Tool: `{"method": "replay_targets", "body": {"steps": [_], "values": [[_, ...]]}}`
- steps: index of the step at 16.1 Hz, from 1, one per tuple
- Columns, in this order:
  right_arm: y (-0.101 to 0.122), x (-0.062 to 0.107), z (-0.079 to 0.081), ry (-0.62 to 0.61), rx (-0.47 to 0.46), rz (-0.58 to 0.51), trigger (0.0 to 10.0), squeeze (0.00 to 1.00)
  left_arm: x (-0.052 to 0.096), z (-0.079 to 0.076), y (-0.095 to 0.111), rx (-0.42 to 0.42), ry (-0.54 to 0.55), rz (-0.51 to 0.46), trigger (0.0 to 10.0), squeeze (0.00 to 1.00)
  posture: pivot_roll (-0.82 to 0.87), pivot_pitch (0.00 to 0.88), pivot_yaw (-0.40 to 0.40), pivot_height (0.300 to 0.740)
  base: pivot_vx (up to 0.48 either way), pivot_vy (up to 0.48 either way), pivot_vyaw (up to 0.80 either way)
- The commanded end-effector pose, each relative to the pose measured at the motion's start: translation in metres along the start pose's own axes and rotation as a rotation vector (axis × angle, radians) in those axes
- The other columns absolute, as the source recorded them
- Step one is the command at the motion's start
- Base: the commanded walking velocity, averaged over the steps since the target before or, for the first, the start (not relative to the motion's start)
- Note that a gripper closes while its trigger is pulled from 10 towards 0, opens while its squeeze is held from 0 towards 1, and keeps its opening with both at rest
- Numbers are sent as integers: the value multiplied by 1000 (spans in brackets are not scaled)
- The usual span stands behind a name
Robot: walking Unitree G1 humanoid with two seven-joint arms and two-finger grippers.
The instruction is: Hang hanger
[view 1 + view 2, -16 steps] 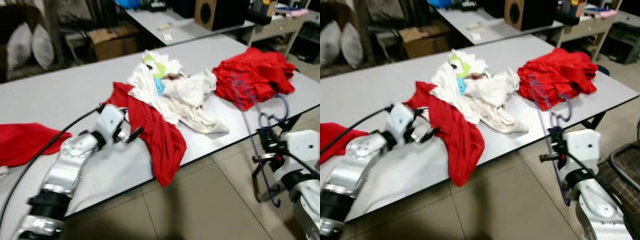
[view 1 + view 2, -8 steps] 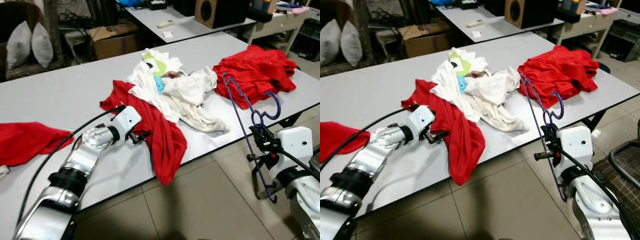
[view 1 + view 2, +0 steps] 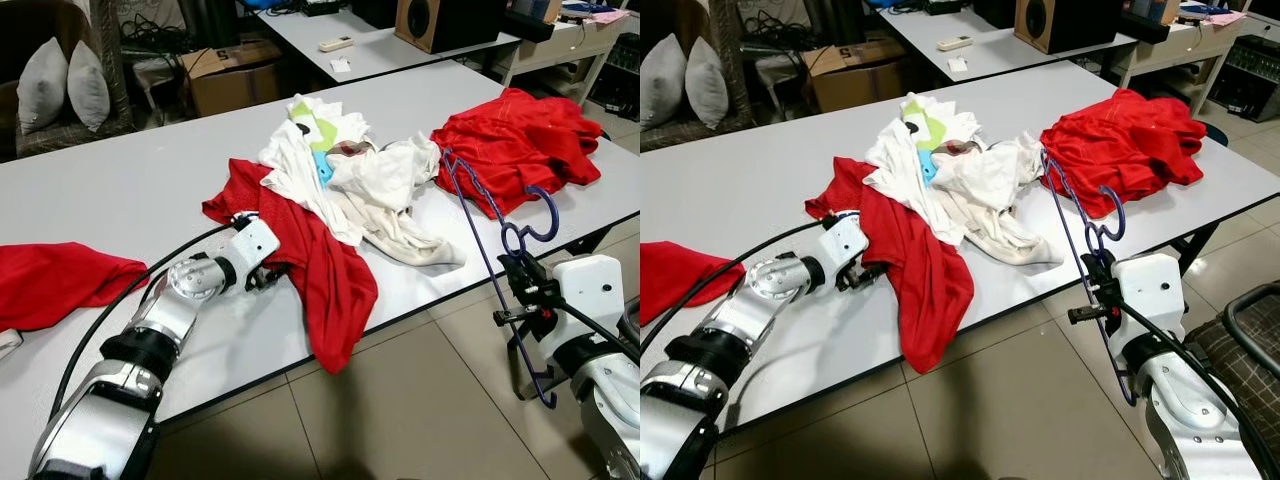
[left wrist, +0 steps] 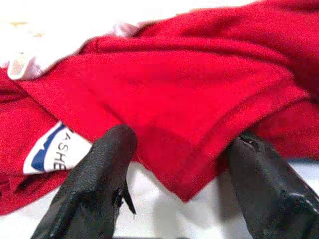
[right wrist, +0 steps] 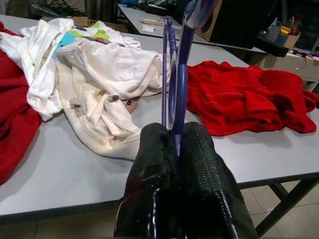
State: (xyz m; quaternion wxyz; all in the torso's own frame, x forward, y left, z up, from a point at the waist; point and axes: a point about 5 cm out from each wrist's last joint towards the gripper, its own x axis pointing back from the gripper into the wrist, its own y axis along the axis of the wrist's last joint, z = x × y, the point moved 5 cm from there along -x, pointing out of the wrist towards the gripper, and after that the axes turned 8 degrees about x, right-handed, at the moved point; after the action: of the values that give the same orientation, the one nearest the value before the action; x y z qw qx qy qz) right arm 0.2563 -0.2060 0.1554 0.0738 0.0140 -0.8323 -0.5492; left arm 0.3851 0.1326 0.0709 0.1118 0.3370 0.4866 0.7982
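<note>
Left eye view, scanned left to right: a loose red cloth [image 3: 55, 283] is seen at the table's [image 3: 140, 190] left end, then the left gripper [image 3: 268, 277] is laid on the tabletop with its fingers [image 4: 94, 174] spread apart around the folded hem of the red shirt [image 3: 315, 265], not yet pinched. A heap of white garments [image 3: 350, 185] is piled mid-table, and a second red pile [image 3: 520, 140] is seen at the far right. Off the table's right edge, the right gripper [image 3: 522, 293] is clamped shut on the blue hanger [image 3: 480, 225]. The hanger is held edge-on and nearly upright, its long axis slanted up toward the clothes, its hook curled at the top right. Judged from this, the shirt lies well left of the hanger, nearer the left arm, so the two must be brought together.
</note>
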Motion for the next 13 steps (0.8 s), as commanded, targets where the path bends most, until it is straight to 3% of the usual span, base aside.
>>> {"method": "replay_targets", "body": {"steps": [1,4,13], "values": [[6,0,-1,1,13,-23,10000,0,-1,3,4,11,12,-17,0,0,-201,0,76,740,0,0,0],[8,-1,0,12,24,-32,10000,0,-5,-3,7,17,-12,-28,0,0,-206,0,80,740,0,0,0],[9,0,0,14,32,-43,10000,0,-7,7,18,127,16,-85,0,0,-207,0,86,740,0,0,0]]}}
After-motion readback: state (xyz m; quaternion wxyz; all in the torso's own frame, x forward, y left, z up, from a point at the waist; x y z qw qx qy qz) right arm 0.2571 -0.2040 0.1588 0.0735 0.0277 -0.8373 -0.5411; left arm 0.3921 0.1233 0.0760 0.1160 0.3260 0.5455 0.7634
